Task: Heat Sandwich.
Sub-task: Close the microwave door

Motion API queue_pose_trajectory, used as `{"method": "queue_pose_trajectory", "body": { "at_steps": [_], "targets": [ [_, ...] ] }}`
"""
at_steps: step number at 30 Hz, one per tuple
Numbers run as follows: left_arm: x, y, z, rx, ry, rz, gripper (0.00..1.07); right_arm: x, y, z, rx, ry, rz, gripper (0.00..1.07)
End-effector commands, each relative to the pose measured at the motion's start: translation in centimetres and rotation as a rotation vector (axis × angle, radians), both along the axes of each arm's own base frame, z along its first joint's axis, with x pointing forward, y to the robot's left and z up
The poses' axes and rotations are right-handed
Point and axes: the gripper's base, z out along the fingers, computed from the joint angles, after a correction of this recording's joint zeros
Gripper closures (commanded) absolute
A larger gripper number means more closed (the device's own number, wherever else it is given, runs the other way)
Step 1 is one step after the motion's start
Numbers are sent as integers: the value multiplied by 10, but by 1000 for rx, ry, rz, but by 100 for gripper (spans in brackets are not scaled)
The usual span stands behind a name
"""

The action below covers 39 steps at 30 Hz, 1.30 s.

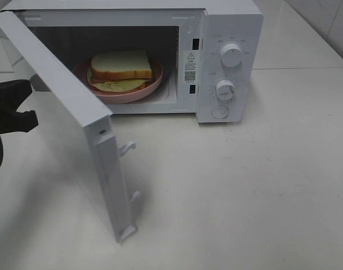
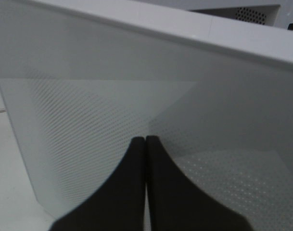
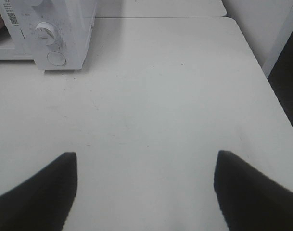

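White table [image 1: 261,185] w/ tiled wall [image 1: 329,22] behind, dark floor [image 3: 288,96] past table edge.

Pretty soft, even light; faint shadows are thrown on the desk [image 1: 244,197] beside the microwave door [image 1: 58,112], cavity [image 1: 103,39] left dim.

left pincer [image 2: 146,140] closed, its 2 fingers touching; right pincer [image 3: 146,155] spread wide apart.

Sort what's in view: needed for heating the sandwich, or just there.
Needed: sandwich, plate under it, microwave, open door, knobs, shut left gripper at the door.
Just there: table, open right gripper over it.
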Motion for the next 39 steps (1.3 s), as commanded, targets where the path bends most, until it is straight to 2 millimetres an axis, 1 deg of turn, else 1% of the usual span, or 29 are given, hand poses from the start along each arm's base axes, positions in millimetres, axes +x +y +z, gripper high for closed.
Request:
{"method": "queue_pose_trajectory", "body": {
  "at_steps": [1, 3, 4, 5, 6, 8, 10, 11, 13, 15, 17, 19, 20, 24, 25, 28, 29, 30, 32, 33, 38, 39],
  "targets": [
    [7, -12, 5, -20, -30, 11, 107, -3, 1, 0, -1, -34, -1, 32],
    [9, -15, 5, -27, -29, 12, 107, -3, 1, 0, -1, -34, -1, 32],
    [12, -23, 6, -39, -31, 14, 107, -3, 1, 0, -1, -34, -1, 32],
    [14, -27, 6, -40, -32, 17, 107, -3, 1, 0, -1, -34, -1, 32],
    [14, -27, 6, -40, -32, 17, 107, -3, 1, 0, -1, -34, -1, 32],
    [18, -39, 6, -45, -33, 18, 107, -3, 1, 0, -1, -34, -1, 32],
    [21, -48, 6, -42, -36, 15, 107, -3, 1, 0, -1, -34, -1, 32],
    [21, -48, 6, -42, -36, 15, 107, -3, 1, 0, -1, -34, -1, 32],
    [27, -59, 6, -63, -33, 15, 107, -3, 1, 0, -1, -34, -1, 32],
    [28, -63, 6, -69, -30, 17, 107, -3, 1, 0, -1, -34, -1, 32],
    [33, -75, 7, -92, -29, 14, 107, -3, 1, 0, -1, -34, -1, 32],
    [38, -83, 8, -105, -34, 11, 107, -3, 1, 0, -1, -34, -1, 32],
    [38, -83, 8, -105, -34, 11, 107, -3, 1, 0, -1, -34, -1, 32],
    [51, -108, 8, -133, -25, 0, 107, -3, 1, 0, -1, -34, -1, 32],
    [51, -108, 8, -133, -25, 0, 107, -3, 1, 0, -1, -34, -1, 32],
    [57, -120, 6, -119, -32, -1, 107, -3, 1, 0, -1, -34, -1, 32],
    [57, -120, 6, -119, -32, -1, 107, -3, 1, 0, -1, -34, -1, 32],
    [61, -127, 6, -113, -37, 0, 107, -3, 1, 0, -1, -34, -1, 32],
    [65, -134, 5, -108, -29, 0, 107, -3, 1, 0, -1, -34, -1, 32],
    [70, -141, 5, -112, -32, -4, 107, -3, 1, 0, -1, -34, -1, 32],
    [79, -150, 6, -119, -39, -8, 107, -3, 1, 0, -1, -34, -1, 32],
    [84, -155, 5, -120, -34, -11, 107, -3, 1, 0, -1, -34, -1, 32]
  ]
}}
